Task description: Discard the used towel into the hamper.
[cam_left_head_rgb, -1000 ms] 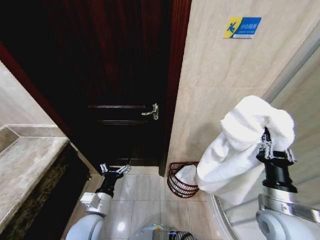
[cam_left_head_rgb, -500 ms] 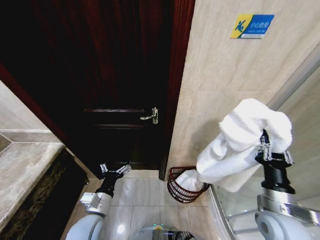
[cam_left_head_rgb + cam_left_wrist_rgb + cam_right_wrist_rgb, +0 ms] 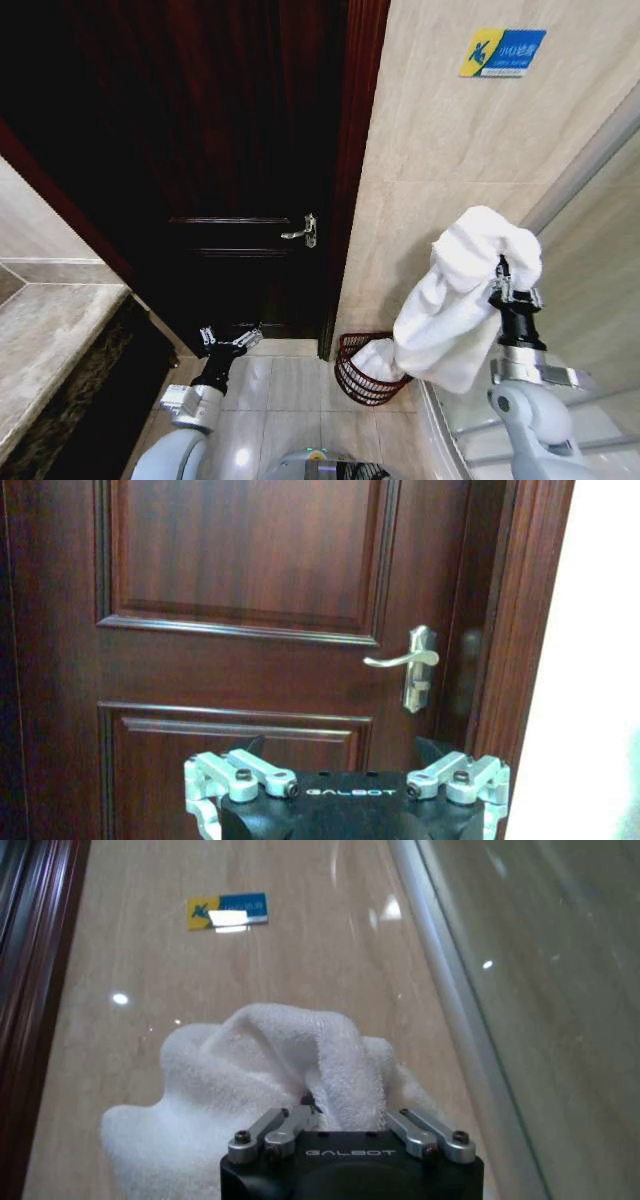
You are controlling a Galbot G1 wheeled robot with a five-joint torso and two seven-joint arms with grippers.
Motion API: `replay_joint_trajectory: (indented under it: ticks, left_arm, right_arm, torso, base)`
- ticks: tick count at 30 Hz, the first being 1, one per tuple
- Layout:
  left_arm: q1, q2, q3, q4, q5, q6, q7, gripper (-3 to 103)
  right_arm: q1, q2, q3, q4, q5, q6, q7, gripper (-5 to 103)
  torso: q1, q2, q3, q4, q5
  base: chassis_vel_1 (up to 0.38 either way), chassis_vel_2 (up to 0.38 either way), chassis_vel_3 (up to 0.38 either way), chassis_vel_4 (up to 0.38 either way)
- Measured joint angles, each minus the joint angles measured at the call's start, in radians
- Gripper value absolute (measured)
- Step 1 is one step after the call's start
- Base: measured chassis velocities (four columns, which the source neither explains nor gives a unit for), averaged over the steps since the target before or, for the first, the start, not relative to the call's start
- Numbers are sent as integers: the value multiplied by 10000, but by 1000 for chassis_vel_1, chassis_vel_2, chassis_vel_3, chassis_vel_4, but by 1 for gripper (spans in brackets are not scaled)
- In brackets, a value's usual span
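Note:
The used white towel [image 3: 455, 300] hangs bunched from my right gripper [image 3: 506, 274], which is shut on its upper fold, at the right against the tiled wall. In the right wrist view the towel [image 3: 240, 1087] bulges out past the gripper [image 3: 345, 1116]. The towel's lower end droops to the rim of the hamper [image 3: 352, 377], a dark red-brown wire basket on the floor by the door frame. Some white cloth shows inside it. My left gripper [image 3: 229, 341] is held low at the left, open and with nothing in it, facing the door [image 3: 240, 592]; the left wrist view shows this gripper [image 3: 345, 751] too.
A dark wooden door [image 3: 230, 200] with a metal lever handle [image 3: 303, 227] stands shut ahead. A stone counter [image 3: 50, 330] runs along the left. A glass shower panel [image 3: 590, 290] with a metal frame is at the right. A blue and yellow sign [image 3: 503, 52] sits on the tiled wall.
My right gripper has moved down and away from the head camera with the towel, closer to the hamper. The view shifted slightly early on. The left arm has stayed still.

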Motion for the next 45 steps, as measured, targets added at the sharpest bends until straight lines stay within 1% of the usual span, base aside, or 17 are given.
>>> replay_joint_trajectory:
  ticks: [10,20,24,27,28,29,31,34,39,45]
  left_arm:
    - [0,0,0,0,0,0,0,100]
    - [0,0,0,0,0,0,0,100]
    - [0,0,0,0,0,0,0,100]
    - [0,0,0,0,0,0,0,100]
    - [0,0,0,0,0,0,0,100]
    - [0,0,0,-1,0,0,0,100]
    - [0,0,0,0,0,0,0,100]
    - [0,0,0,0,0,0,0,100]
    - [0,0,0,0,0,0,0,100]
    - [0,0,0,0,0,0,0,100]
  right_arm:
    - [338,339,-812,-239,-313,-226,73,20]
    - [743,380,-1296,-738,-358,-256,30,20]
    - [1076,366,-1396,-1388,-234,-180,-158,20]
    - [1510,295,-1575,-2440,311,-57,-340,20]
    - [1510,295,-1575,-2440,311,-57,-340,20]
    - [1666,284,-1632,-2851,423,7,-444,20]
    - [1916,294,-1709,-3491,432,161,-593,20]
    - [2076,366,-1788,-3913,386,268,-667,20]
    - [2175,513,-1885,-4320,332,412,-850,20]
    - [2425,854,-2114,-4902,330,614,-1037,20]
  torso:
    - [0,0,0,2,0]
    - [0,0,0,1,0]
    - [0,0,0,1,1]
    - [0,0,0,2,3]
    - [0,0,0,2,3]
    - [0,0,0,1,4]
    - [0,0,0,1,0]
    - [0,0,0,1,2]
    - [0,0,0,1,0]
    - [0,0,-1,0,-1]
  base:
    - [0,0,0,0]
    - [0,0,0,0]
    - [0,0,0,0]
    - [0,0,0,0]
    - [0,0,0,0]
    - [0,0,0,0]
    - [0,0,0,0]
    - [0,0,0,0]
    - [0,0,0,0]
    - [0,0,0,0]
